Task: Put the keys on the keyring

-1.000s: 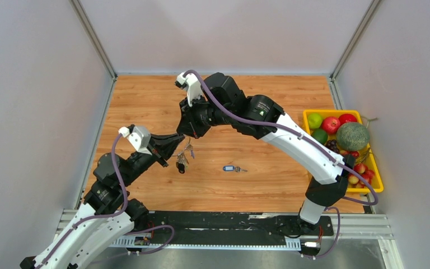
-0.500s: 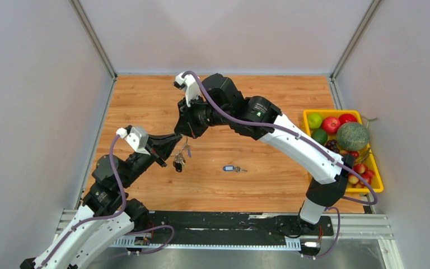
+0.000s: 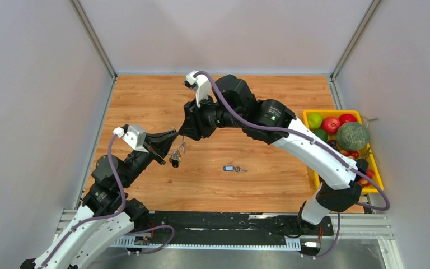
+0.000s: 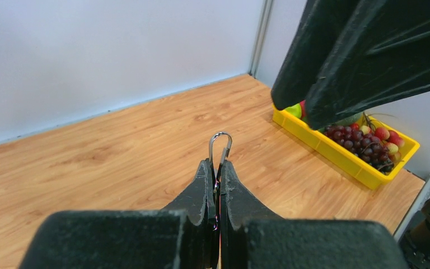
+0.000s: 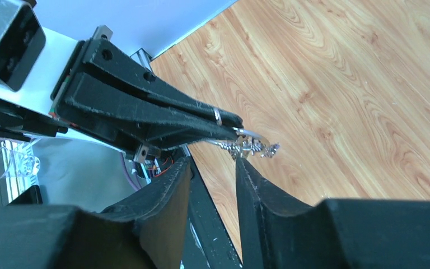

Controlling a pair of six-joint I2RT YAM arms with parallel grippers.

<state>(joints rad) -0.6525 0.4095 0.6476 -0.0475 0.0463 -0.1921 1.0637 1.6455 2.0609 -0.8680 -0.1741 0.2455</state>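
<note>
My left gripper (image 3: 172, 138) is shut on the keyring (image 4: 220, 143), a thin silver wire loop sticking out past its fingertips. A bunch of keys (image 3: 174, 157) with a black head hangs below it above the table. The ring also shows in the right wrist view (image 5: 245, 133), with key teeth (image 5: 255, 149) beside it. My right gripper (image 3: 187, 133) is open and empty, close to the right of the ring, its fingertips (image 5: 243, 166) just above the hanging keys. One blue-tagged key (image 3: 230, 168) lies alone on the wood table.
A yellow tray (image 3: 310, 114) of fruit stands at the table's right edge and also shows in the left wrist view (image 4: 336, 157). Grey walls enclose the table on three sides. The right gripper's black fingers (image 4: 341, 61) hang over the left gripper's view at the upper right.
My left gripper has shifted slightly left with the ring and keys. My right arm has swung a little to the right, its gripper staying next to the ring.
</note>
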